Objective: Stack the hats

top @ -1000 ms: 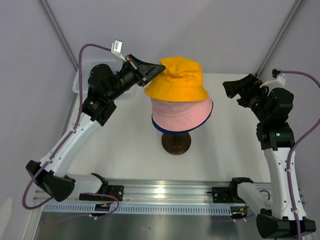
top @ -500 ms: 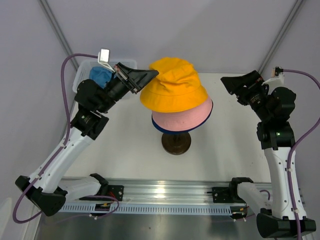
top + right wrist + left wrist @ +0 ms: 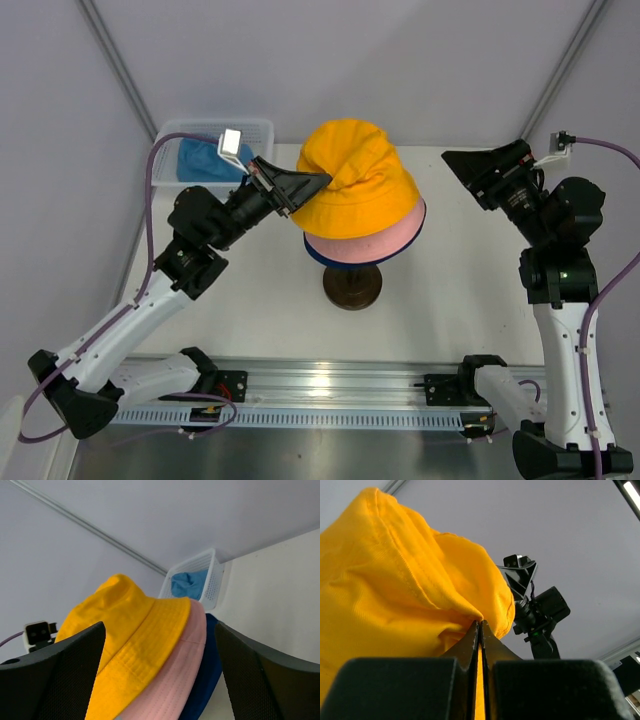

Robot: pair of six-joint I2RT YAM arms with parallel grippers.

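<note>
White table [image 3: 450, 290]: left pincer [image 3: 326, 179] clamped on yellow-orange hat [image 3: 365, 185], right pincer [image 3: 462, 180] spread, standing clear.

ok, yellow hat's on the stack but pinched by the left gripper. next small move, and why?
Probably lower the left gripper slightly before releasing. Its jaws are shut on the crown of the yellow hat, holding that side lifted and bunched, so the hat sits tilted on the pink hat.
</note>
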